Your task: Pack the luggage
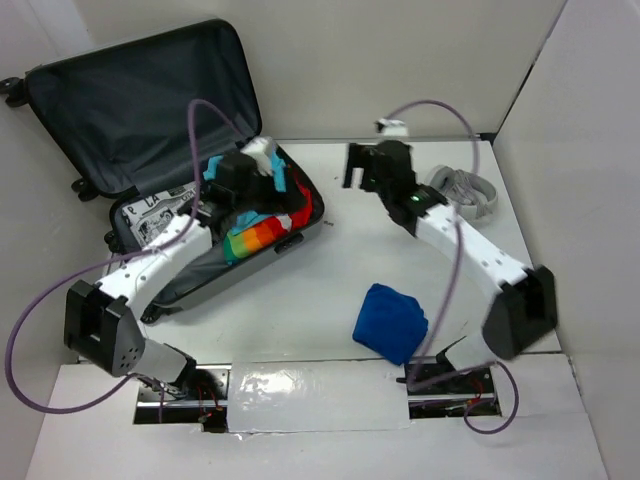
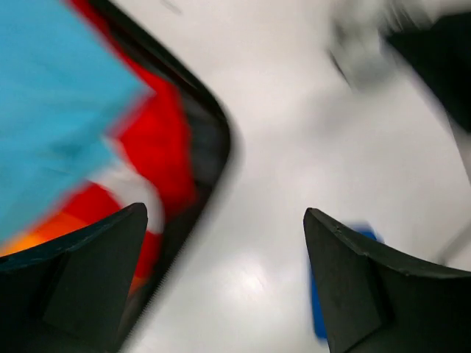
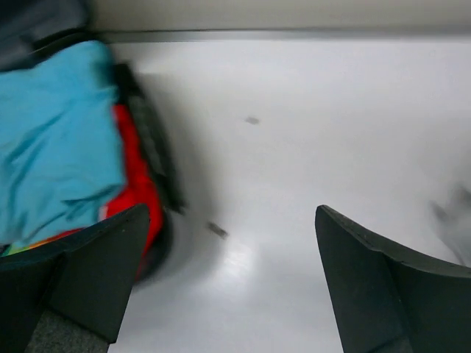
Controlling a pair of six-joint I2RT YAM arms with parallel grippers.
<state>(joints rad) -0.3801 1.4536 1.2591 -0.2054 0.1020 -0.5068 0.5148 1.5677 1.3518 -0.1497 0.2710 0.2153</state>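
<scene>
Luggage (image 1: 140, 110) at 10 o'clock in the top view, lid open, long axis roughly 8-to-2, wheels at the 8 end. Left gripper (image 2: 224, 213) over its clothes (image 1: 262, 238) — fingers wide, empty. Right gripper (image 3: 232, 212) wide, empty too. Likely between items — next: fetch blue bundle (image 1: 391, 321) at 5.
</scene>
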